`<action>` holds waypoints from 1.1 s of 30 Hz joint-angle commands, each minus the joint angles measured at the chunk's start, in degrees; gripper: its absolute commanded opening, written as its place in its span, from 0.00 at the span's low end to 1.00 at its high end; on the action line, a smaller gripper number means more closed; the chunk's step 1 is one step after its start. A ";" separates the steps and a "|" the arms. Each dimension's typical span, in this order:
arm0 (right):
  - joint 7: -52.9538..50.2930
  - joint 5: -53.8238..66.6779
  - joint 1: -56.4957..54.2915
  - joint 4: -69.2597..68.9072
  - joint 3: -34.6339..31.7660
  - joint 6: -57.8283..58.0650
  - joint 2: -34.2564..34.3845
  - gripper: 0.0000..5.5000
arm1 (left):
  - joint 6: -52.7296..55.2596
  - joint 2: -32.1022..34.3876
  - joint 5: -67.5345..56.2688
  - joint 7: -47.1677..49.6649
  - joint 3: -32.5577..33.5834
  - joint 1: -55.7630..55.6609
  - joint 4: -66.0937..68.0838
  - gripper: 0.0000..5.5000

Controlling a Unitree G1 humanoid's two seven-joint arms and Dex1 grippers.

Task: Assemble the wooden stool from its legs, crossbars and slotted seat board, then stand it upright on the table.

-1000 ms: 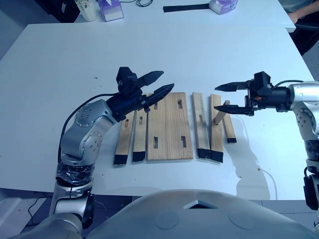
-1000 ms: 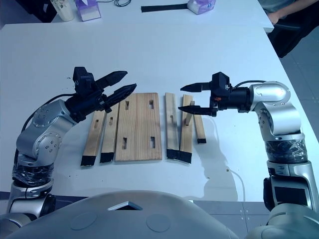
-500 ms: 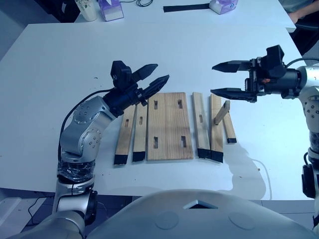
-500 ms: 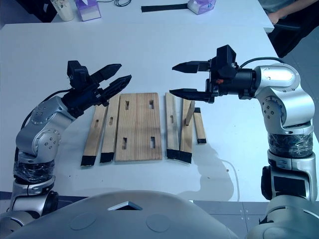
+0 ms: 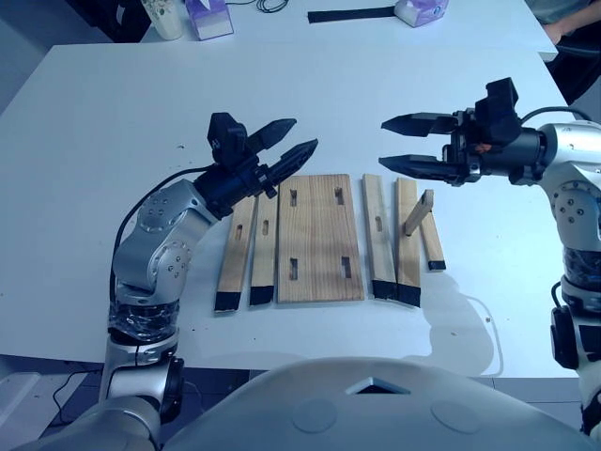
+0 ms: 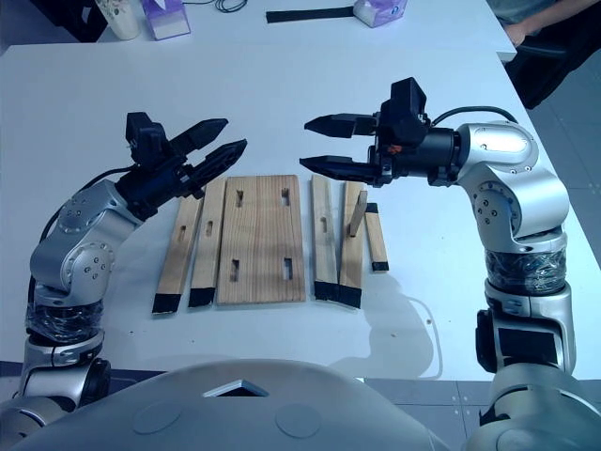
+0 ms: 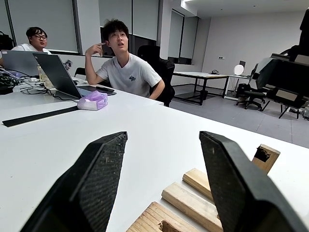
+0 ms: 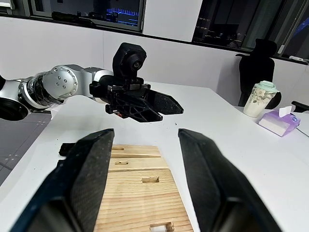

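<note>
The slotted seat board (image 5: pixel 319 240) lies flat at the table's middle. Two legs (image 5: pixel 249 252) lie along its left side and two more (image 5: pixel 392 240) along its right. A short crossbar (image 5: pixel 419 211) leans tilted on the right legs, with another short piece (image 5: pixel 433 244) flat beside it. My left gripper (image 5: pixel 299 138) hovers open above the far ends of the left legs. My right gripper (image 5: pixel 385 142) hovers open above the far ends of the right legs, empty. In the right wrist view its fingers (image 8: pixel 91 179) frame the board (image 8: pixel 140 198) and the left gripper (image 8: pixel 145 104).
The white table (image 5: pixel 113 141) has free room left, right and beyond the parts. At its far edge stand a cup (image 5: pixel 164 14), a purple tissue box (image 5: pixel 208 17), a black strip (image 5: pixel 349 14) and a tissue pack (image 5: pixel 420 9).
My right gripper rose away from the tilted crossbar and moved left, staying open. My left gripper drew back slightly to the left a second ago and has since kept still.
</note>
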 commanded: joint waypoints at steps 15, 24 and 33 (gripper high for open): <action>0.56 -5.05 8.19 8.32 4.20 -9.39 3.25 0.45 | 0.13 1.22 0.52 -1.45 0.15 -1.77 1.79 0.50; -1.35 1.66 3.96 -0.73 -1.37 -3.00 1.44 0.45 | -1.49 0.27 1.20 -0.49 0.34 -1.59 2.31 0.50; -7.15 19.34 2.26 -11.88 -7.32 10.57 -0.88 0.45 | -2.32 -0.93 1.32 1.18 1.73 0.08 2.14 0.50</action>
